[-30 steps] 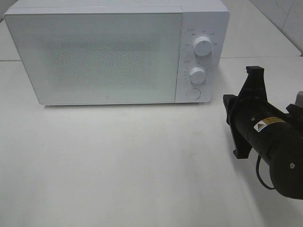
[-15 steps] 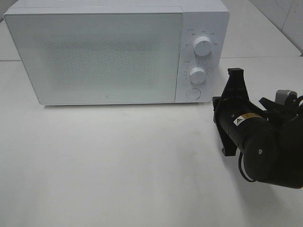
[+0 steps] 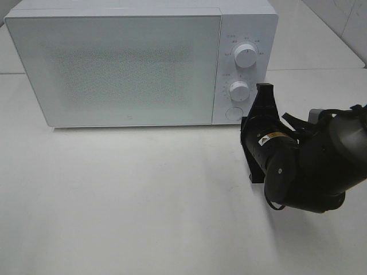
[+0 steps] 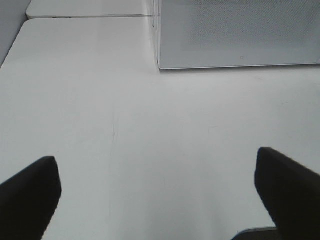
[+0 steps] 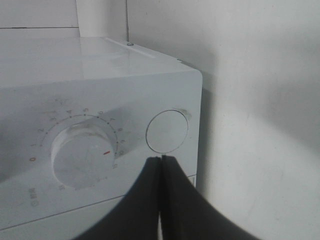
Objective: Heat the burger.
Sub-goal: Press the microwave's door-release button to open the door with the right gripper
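I work in what looks like a robot test lab set up as a kitchen corner: a white microwave oven (image 3: 137, 63) with two dials stands on plain white tables (image 3: 143, 200) set edge to edge, with white tiling (image 3: 350, 23) beyond.

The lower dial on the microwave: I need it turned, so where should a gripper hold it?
I'd pinch the lower dial across its round raised rim, fingers on opposite sides, approaching the front panel of the microwave head-on, since it protrudes from that face.
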Controlling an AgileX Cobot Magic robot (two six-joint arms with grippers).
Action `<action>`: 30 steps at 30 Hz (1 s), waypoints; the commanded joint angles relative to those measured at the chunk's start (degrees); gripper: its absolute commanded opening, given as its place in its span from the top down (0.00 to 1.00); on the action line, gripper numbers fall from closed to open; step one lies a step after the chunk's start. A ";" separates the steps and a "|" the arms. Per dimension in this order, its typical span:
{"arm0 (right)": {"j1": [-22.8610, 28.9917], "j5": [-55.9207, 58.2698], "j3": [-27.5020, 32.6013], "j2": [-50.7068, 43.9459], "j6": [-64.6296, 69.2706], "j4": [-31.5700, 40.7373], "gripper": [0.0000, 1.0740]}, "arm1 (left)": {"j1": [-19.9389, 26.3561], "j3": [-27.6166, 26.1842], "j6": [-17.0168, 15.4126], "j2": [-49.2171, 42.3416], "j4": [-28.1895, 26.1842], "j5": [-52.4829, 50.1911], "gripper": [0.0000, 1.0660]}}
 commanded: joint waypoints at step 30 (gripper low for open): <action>-5.33 6.02 -12.09 7.96 -2.58 -0.74 1.00 | 0.11 0.00 -0.29 -0.29 -0.46 -0.74 0.08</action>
